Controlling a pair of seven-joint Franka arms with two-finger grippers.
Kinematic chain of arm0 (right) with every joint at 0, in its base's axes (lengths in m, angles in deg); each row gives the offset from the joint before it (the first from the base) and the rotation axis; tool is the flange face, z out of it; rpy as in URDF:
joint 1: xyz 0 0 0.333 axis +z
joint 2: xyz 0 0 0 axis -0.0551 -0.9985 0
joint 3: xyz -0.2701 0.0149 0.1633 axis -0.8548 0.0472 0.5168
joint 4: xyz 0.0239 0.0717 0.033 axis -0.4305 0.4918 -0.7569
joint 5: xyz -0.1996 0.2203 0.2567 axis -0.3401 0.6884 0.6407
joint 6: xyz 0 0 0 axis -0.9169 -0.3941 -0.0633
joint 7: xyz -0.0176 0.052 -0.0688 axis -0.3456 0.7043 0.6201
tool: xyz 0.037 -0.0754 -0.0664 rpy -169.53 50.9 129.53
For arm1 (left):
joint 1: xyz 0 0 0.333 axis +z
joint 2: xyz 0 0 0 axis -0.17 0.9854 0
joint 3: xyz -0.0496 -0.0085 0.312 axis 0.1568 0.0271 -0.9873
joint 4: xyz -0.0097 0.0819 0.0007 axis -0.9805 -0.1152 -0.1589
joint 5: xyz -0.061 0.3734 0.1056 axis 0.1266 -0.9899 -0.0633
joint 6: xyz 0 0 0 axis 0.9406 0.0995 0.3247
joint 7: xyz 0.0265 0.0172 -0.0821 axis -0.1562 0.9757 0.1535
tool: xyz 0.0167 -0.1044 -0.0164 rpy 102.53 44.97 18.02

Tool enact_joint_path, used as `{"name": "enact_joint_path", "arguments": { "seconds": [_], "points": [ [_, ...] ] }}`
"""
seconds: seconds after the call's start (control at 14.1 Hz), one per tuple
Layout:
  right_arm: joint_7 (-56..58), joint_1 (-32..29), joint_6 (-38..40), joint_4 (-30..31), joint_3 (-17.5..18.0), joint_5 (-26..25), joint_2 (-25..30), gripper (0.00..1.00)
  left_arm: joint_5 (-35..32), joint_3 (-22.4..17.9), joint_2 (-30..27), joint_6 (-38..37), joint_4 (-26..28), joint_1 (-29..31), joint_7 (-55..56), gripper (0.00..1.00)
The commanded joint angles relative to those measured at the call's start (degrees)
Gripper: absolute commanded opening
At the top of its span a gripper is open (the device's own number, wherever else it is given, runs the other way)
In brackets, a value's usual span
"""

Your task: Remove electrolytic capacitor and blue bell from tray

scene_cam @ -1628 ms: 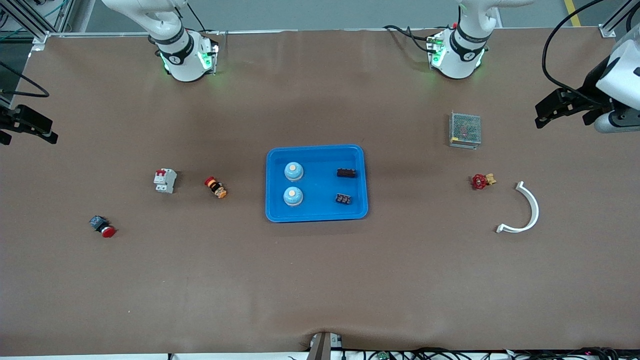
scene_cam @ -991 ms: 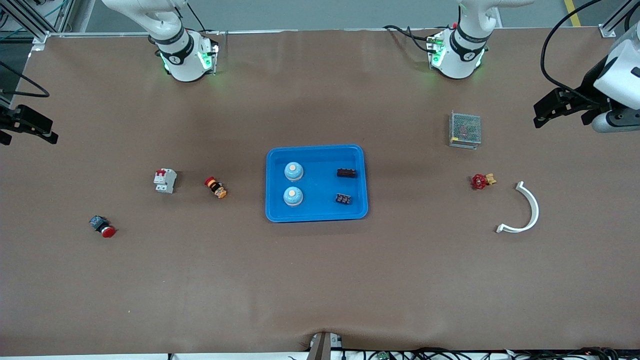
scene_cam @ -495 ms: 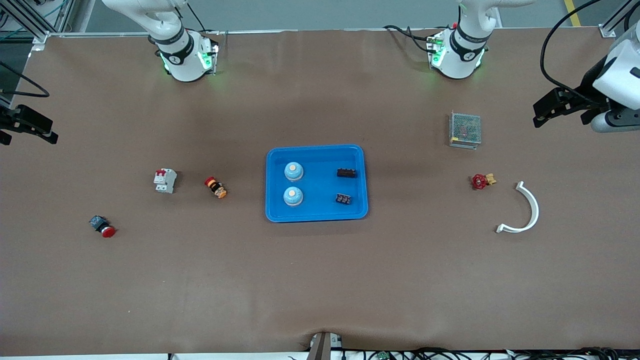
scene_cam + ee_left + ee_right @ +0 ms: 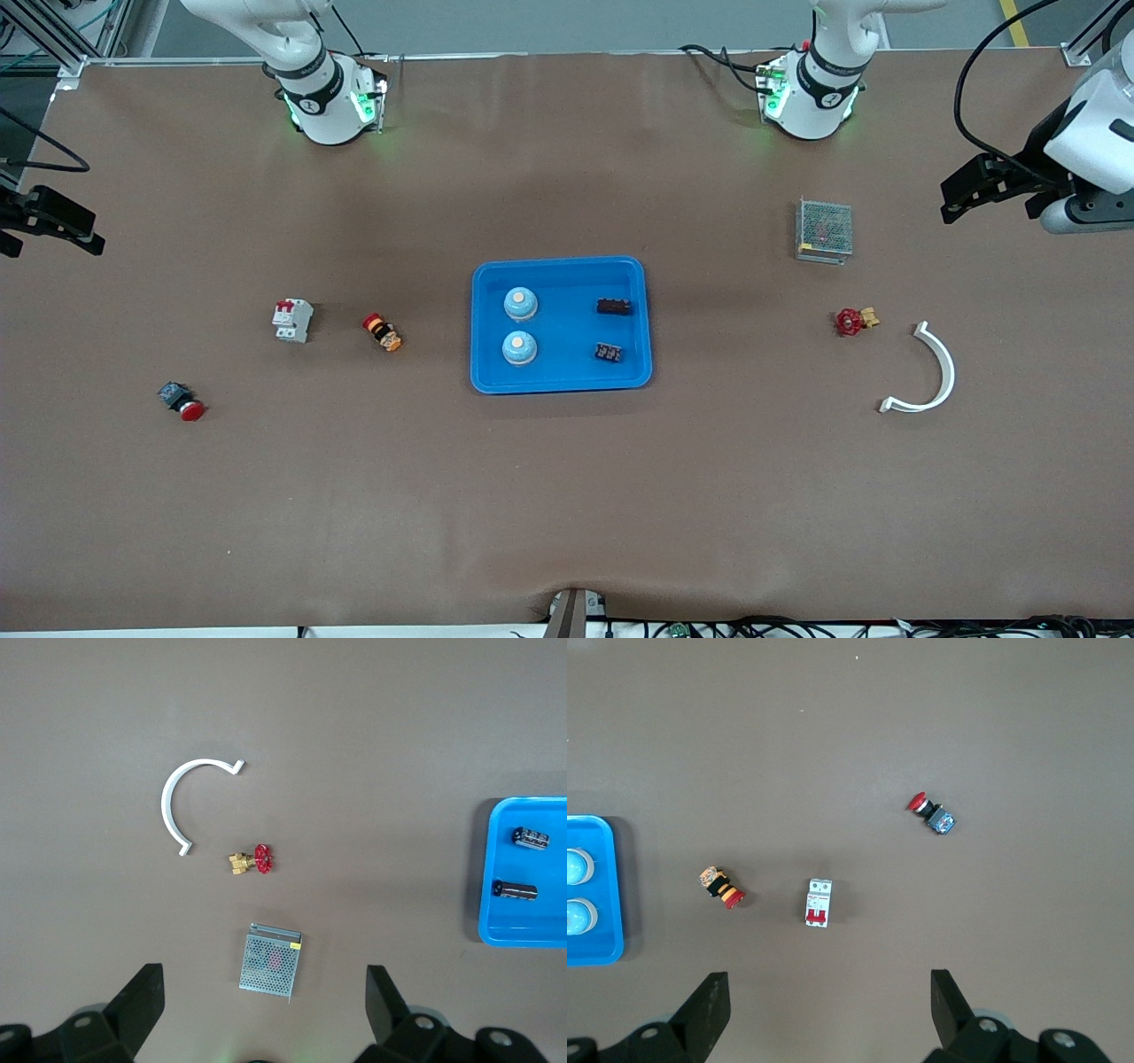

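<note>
Nothing is removed yet: two blue bells [image 4: 520, 304] and two capacitors [image 4: 613, 307] sit in the tray [image 4: 561, 383] at frame centre. Left gripper [image 4: 264, 1010] and right gripper [image 4: 830, 1010] hover wide open and empty at the frame's side edges.

The tray [image 4: 561, 268] is a shallow bright-blue rectangle with rounded corners and a raised rim, lying flat at the middle of the table. Inside it, two blue bells, domed with pale tops, sit toward the right arm's end: one blue bell [image 4: 521, 303] farther from the front camera, the other bell [image 4: 519, 347] nearer. Toward the left arm's end of the tray lie two small dark electrolytic capacitors, one capacitor [image 4: 613, 307] farther, the second capacitor [image 4: 608, 353] nearer.
</note>
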Motion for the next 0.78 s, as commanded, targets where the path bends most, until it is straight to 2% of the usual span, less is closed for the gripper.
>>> {"name": "enact_joint_path", "arguments": {
  "seconds": [0.0,0.57,0.71],
  "points": [
    [0.3,0.5,0.4,-1.6,0.2,0.3,-0.9,1.00,0.1,0.7,0.2,-0.9,-0.1,0.2,0.1,1.00],
    [-0.2,6.4,0.1,-1.6,0.3,1.6,-1.0,1.00,0.4,0.8,0.3,-1.4,0.1,0.1,1.4,1.00],
    [-0.4,8.6,-0.5,-1.5,0.2,1.7,-1.1,1.00,0.7,3.5,0.8,-1.6,1.9,-0.5,8.5,1.00]
  ]
}}
